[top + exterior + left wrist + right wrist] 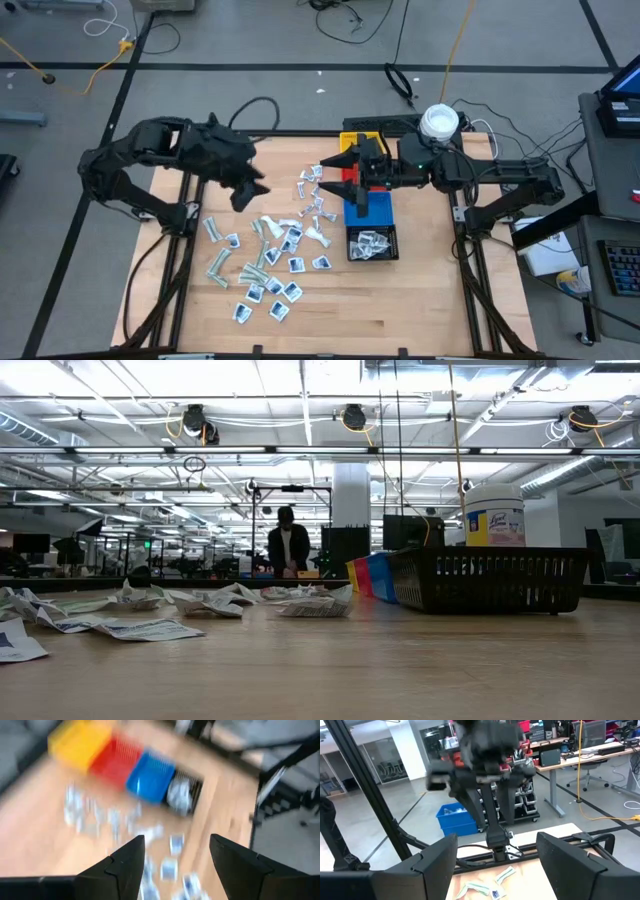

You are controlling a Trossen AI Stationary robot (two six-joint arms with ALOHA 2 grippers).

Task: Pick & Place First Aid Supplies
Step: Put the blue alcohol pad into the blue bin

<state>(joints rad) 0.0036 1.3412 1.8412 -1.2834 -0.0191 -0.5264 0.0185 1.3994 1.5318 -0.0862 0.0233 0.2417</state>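
From above we see the packets [262, 262] scattered over the left-centre of the table [420, 300], with some already in the black bin [372, 243]. The left gripper [247, 186] hangs above the pile's upper edge, and its wrist view shows its fingers [127, 862] spread with nothing between them. The right gripper [335, 173] hovers over the bins, released and empty. Only the low view shows a person [288, 544] far behind the table; it also shows the white jar [493, 514] above the black bin.

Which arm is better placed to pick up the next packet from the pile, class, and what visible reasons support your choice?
Probably the left. The left gripper hangs open just beside the packets, and nothing shows between its fingers. The right gripper, also open, sits over the bins, farther from the pile.
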